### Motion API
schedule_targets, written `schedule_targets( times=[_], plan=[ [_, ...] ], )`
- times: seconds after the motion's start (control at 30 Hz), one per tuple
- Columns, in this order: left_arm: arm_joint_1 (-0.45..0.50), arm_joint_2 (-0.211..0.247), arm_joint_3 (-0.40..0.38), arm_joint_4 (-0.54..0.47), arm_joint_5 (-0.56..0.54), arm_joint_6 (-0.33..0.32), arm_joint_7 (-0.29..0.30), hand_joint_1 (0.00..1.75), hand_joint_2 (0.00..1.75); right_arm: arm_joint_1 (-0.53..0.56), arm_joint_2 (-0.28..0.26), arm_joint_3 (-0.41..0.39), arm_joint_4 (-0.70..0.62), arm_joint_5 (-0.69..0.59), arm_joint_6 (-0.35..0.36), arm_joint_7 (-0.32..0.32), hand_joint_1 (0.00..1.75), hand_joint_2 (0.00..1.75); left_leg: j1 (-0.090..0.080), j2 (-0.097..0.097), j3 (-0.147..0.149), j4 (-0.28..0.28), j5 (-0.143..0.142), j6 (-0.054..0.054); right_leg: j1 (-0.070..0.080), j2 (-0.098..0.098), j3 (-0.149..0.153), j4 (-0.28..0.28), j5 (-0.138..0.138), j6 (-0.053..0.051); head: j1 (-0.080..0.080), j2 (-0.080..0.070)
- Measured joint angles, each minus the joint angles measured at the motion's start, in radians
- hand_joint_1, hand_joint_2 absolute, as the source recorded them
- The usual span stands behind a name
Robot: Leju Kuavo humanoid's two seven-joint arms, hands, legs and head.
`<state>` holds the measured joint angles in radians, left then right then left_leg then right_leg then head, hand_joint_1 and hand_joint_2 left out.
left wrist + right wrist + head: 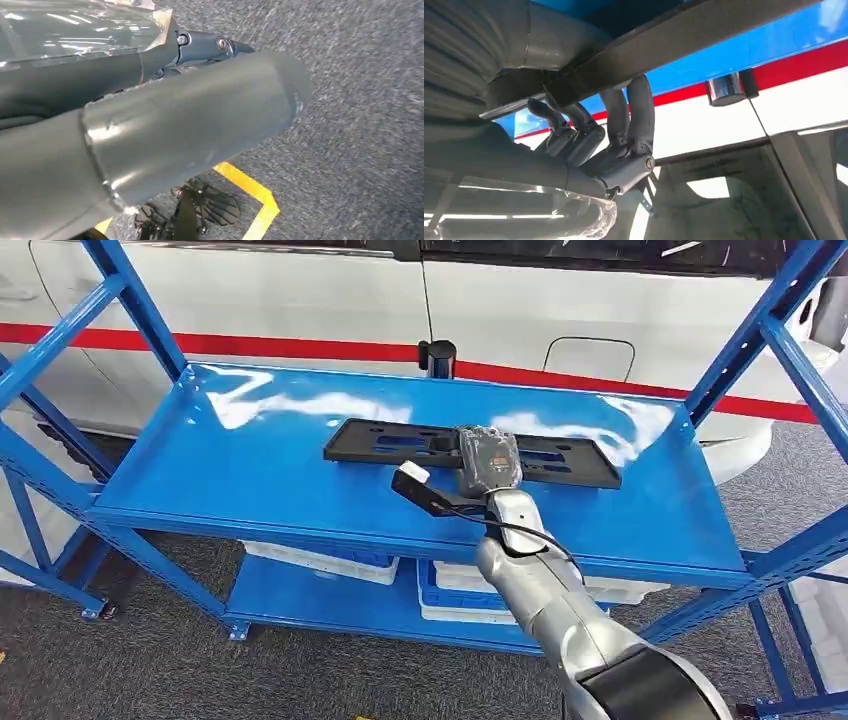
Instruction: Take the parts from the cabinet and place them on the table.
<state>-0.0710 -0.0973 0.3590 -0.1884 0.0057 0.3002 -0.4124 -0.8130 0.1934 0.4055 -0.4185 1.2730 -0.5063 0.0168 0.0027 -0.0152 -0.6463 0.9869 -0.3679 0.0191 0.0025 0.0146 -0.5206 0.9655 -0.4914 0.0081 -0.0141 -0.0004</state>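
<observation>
A long flat black part (380, 445) with slots lies lengthwise on the top shelf (260, 470) of the blue cabinet. My right hand (488, 462) sits over the part's middle and covers that stretch of it. In the right wrist view the dark fingers (629, 120) curl around the edge of the black part (684, 42), with the thumb on its other face, so the hand grips it. My left hand (165, 115) hangs by my side above the carpet, fingers stretched out and holding nothing.
Blue uprights (770, 330) and slanted braces frame the shelf on both sides. White and blue bins (320, 562) stand on the lower shelf. A white vehicle with a red stripe (300, 300) stands right behind the cabinet. A yellow floor line (255, 200) runs across the grey carpet.
</observation>
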Motion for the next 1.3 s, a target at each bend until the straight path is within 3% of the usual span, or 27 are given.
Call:
schedule_targets(
  times=[0.17,0.27,0.37,0.47,0.6,0.83,0.97,1.13,1.3],
  plan=[
    [0.0,0.003,-0.001,0.0,-0.009,0.008,-0.031,0.0,0.0,0.002,0.0,-0.02,-0.008,-0.001,-0.018,-0.024,1.75,1.75,0.0,0.0,0.0,0.0,0.0,0.0,0.0,0.0,0.0,0.0,0.0,0.0,0.0,0.0],
    [0.0,0.006,-0.001,0.0,-0.009,-0.018,-0.088,0.0,0.0,0.009,0.0,-0.038,-0.035,-0.012,-0.031,-0.07,1.75,1.75,0.0,0.0,0.0,0.0,0.0,0.0,0.0,0.0,0.004,0.0,0.0,0.0,0.0,0.0],
    [-0.002,0.011,-0.002,0.0,-0.014,-0.062,-0.166,0.0,0.0,0.029,0.003,-0.065,-0.115,-0.026,-0.027,-0.111,1.75,1.75,0.0,0.0,0.0,0.0,0.0,0.0,0.0,0.0,0.008,0.0,0.0,0.0,0.0,0.0],
    [-0.005,0.016,-0.006,0.0,-0.018,-0.077,-0.181,0.0,0.0,0.043,0.005,-0.084,-0.197,-0.021,0.005,-0.121,1.75,1.75,0.0,0.0,0.0,0.0,0.0,0.0,0.0,0.0,0.008,0.0,0.0,0.0,0.0,0.0],
    [-0.008,0.023,-0.011,0.0,-0.028,-0.109,-0.203,0.0,0.0,0.07,0.012,-0.101,-0.322,-0.055,0.008,-0.181,1.75,1.75,0.0,0.001,-0.001,0.0,0.0,0.0,0.001,0.0,0.007,0.0,0.0,0.0,0.0,0.0],
    [-0.036,0.025,-0.026,0.0,-0.045,-0.134,-0.216,0.0,0.0,0.094,0.016,-0.096,-0.698,-0.105,0.118,-0.171,1.75,1.75,0.0,0.0,-0.001,0.0,0.0,0.0,0.0,0.0,0.001,0.0,0.0,0.0,0.0,0.0],
    [-0.048,0.021,-0.026,0.0,-0.039,-0.139,-0.211,0.0,0.0,0.083,0.007,-0.091,-0.832,-0.16,0.151,-0.17,1.75,1.75,0.0,0.0,-0.001,0.0,-0.001,-0.001,0.0,0.0,-0.001,0.0,0.0,0.0,0.0,0.0],
    [-0.049,0.021,-0.026,0.0,-0.038,-0.139,-0.207,0.0,0.0,0.082,0.005,-0.09,-0.842,-0.169,0.153,-0.171,1.75,1.75,0.0,0.0,-0.001,0.0,-0.001,-0.001,0.0,0.0,0.0,0.0,0.0,0.0,0.0,0.0],
    [-0.048,0.021,-0.023,0.0,-0.006,-0.126,-0.18,0.0,0.0,0.074,-0.021,-0.058,-0.904,-0.343,0.16,-0.214,1.75,1.75,0.0,0.0,-0.001,0.0,-0.001,-0.001,0.0,0.0,0.003,0.0,0.0,0.0,0.0,0.0]
  ],
)
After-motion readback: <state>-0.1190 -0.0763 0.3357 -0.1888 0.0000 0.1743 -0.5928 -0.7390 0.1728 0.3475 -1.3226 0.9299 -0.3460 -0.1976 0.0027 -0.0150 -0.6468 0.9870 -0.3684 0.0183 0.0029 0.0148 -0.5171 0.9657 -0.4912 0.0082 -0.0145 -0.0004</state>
